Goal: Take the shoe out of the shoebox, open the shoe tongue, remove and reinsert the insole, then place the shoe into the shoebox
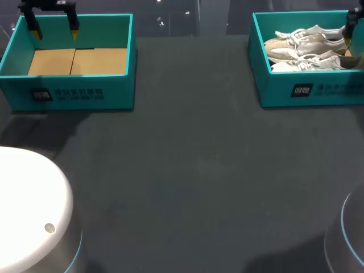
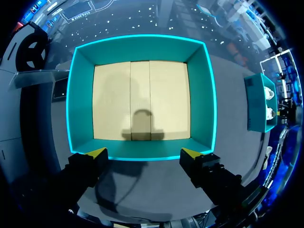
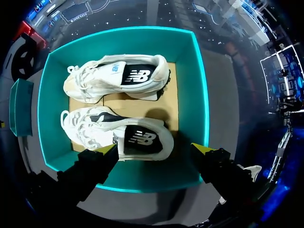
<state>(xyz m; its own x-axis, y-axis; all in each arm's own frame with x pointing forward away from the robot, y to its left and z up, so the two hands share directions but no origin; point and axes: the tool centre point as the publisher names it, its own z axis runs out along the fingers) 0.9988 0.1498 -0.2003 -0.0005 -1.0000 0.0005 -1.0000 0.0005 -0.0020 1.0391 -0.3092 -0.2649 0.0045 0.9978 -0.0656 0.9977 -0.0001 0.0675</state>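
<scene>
**Opening stage, no shoe yet lifted.** In the head view the teal shoebox [image 1: 310, 94] stands at the upper right of the frame on the dark surface [image 1: 187, 170], and an empty box [image 1: 68, 94] stands at the upper left. The right gripper [image 3: 155, 149] hangs above the shoebox, its fingers [image 3: 108, 150] spread wide and holding nothing. The nearer shoe [image 3: 118, 133] lies sole down below and just ahead of the tips, its heel end within their span, and the farther shoe [image 3: 118, 76] lies beyond it. The left gripper [image 2: 143, 153] hangs over the empty box, equally wide and unloaded. A sound descent would probably straddle the nearer shoe's collar across its width, clear of the box wall and the neighbouring shoe.
</scene>
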